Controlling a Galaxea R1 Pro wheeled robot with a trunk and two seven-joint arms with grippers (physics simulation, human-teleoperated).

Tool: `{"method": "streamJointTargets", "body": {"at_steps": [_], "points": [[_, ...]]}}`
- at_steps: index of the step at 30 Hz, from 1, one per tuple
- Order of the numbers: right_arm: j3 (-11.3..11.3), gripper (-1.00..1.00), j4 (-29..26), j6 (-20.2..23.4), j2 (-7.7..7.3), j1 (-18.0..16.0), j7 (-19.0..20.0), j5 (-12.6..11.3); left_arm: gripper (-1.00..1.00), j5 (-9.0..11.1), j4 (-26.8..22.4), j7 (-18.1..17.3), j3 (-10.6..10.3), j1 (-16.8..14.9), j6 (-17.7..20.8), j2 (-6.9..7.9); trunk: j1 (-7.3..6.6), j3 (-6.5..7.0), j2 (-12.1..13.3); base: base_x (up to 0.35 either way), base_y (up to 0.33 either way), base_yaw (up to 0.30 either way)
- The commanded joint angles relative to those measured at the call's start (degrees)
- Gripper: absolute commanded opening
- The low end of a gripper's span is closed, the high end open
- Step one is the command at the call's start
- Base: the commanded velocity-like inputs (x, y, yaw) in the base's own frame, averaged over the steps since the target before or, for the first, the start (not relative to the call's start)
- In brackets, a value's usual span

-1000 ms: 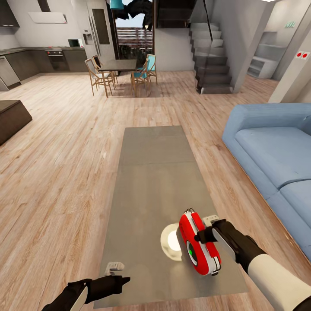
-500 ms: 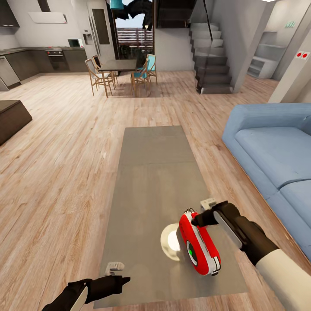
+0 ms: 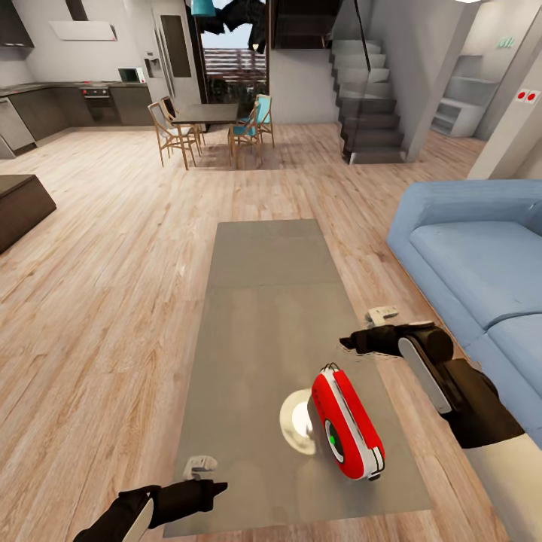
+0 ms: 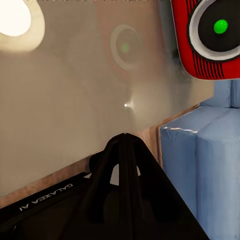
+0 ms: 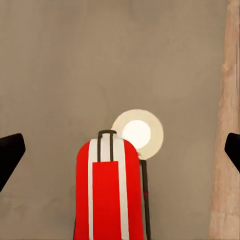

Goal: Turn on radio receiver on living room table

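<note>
Radio receiver (image 3: pixel 347 434) stands lower right on the worktop (image 3: pixel 263 301); right end effector (image 3: pixel 354 345) spread above it, left end effector (image 3: pixel 218 489) pressed together.

Blue sofa (image 3: pixel 482 263), distant dining chairs (image 3: pixel 172 134)

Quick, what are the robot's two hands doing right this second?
Left gripper: shut, holding nothing, low over the near end of the table.
Right gripper: open, holding nothing, above the radio receiver.
</note>
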Motion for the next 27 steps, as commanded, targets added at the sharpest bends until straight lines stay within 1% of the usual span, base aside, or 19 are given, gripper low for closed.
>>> {"method": "streamJointTargets", "body": {"at_steps": [1,3,5,16,22,27], "points": [[-0.31,1.00,-0.29,0.00,-0.01,0.00,0.00,-0.04,-1.00,0.01,-0.02,-0.03,0.00,-0.01,0.01,0.01,0.00,0.00,0.00,0.000,0.000,0.000],[-1.05,1.00,-0.96,0.00,-0.12,0.00,-0.01,0.00,-1.00,0.01,-0.06,-0.26,0.00,0.01,0.02,0.04,0.00,0.00,0.00,0.000,0.000,0.000],[-1.30,1.00,-1.20,0.00,-0.38,0.00,-0.01,0.03,-1.00,-0.02,-0.07,-0.38,0.00,0.00,0.03,0.04,0.00,0.00,0.00,0.000,0.000,0.000],[-1.48,1.00,-1.44,0.00,-1.33,0.00,0.15,-0.01,-1.00,-0.12,-0.16,-0.13,0.05,0.00,0.15,0.07,0.00,0.00,0.00,0.000,0.000,0.000],[-1.47,1.00,-1.41,0.00,-1.52,0.00,0.10,0.09,-1.00,-0.13,-0.17,-0.05,0.08,-0.03,0.28,0.13,0.00,0.00,0.00,-0.001,0.000,0.000],[-1.47,1.00,-1.36,0.00,-1.85,0.00,0.08,0.13,-1.00,-0.13,-0.27,-0.23,0.05,-0.02,0.32,0.14,0.00,0.00,0.00,-0.173,0.000,0.000]]}}
